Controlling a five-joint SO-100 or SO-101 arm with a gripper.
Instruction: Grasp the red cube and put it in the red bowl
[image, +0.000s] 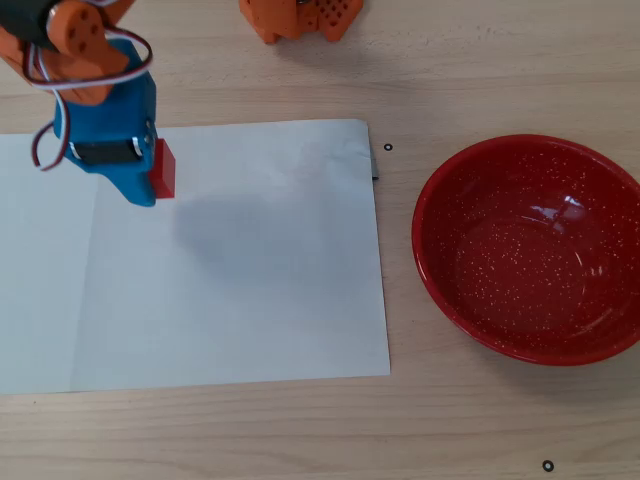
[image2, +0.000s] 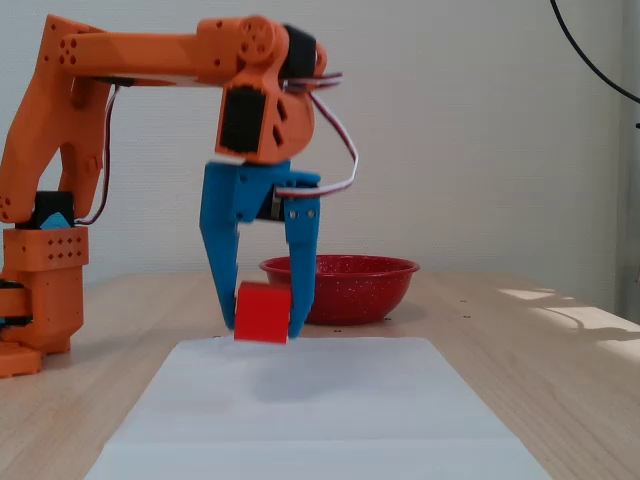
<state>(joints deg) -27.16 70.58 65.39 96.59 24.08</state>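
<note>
The red cube is clamped between the blue fingers of my gripper. It hangs a little above the white paper and casts a shadow on it. The gripper points down, at the paper's far left in the overhead view. The red bowl with white speckles stands empty on the wooden table, right of the paper in the overhead view. In the fixed view the bowl stands behind the gripper, slightly to the right.
A white paper sheet covers the left part of the wooden table. The orange arm base stands beyond the paper's far edge. Small black marks dot the table.
</note>
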